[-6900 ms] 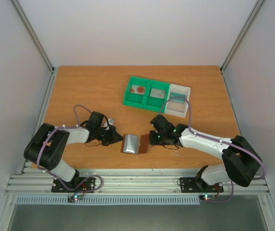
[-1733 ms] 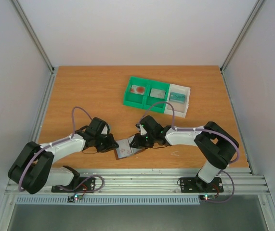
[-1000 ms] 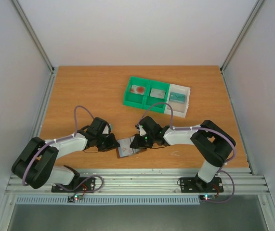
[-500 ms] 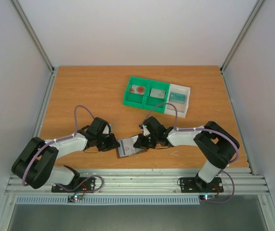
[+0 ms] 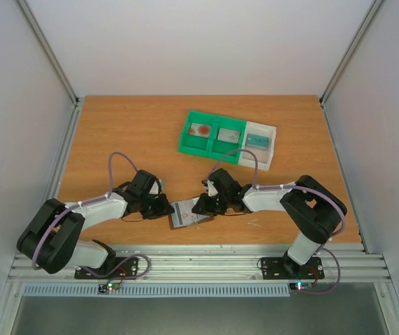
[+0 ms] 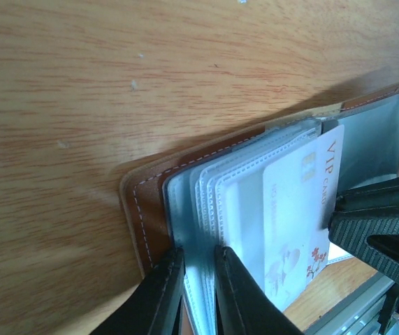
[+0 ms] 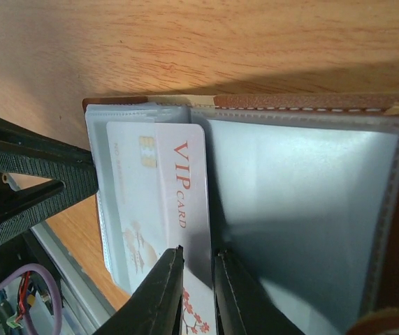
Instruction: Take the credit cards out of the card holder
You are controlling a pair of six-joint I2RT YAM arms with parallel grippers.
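Note:
The brown card holder [image 5: 187, 214] lies open near the table's front edge, between both grippers. My left gripper [image 6: 199, 272] is part open, its jaws a narrow gap apart astride the edge of the clear sleeves. A white credit card [image 7: 157, 188] marked VIP sticks partway out of a sleeve, over the fold. My right gripper [image 7: 198, 269] stands with its jaws a narrow gap apart, astride the card's long edge. Whether they pinch it does not show. The grey inner pocket [image 7: 304, 195] is bare. In the top view the left gripper [image 5: 165, 208] and right gripper [image 5: 200, 206] stand a little apart over the holder.
A green-and-white compartment tray [image 5: 209, 151] stands behind the right arm, with small items in its cells. The table's front edge and metal rail [image 5: 199, 262] run close in front of the holder. The right gripper's fingers [image 6: 374, 223] show at the left wrist view's right side.
Earlier the holder already lay open with both grippers apart from it; now both are on it. Over the last second the right gripper shifted slightly right.

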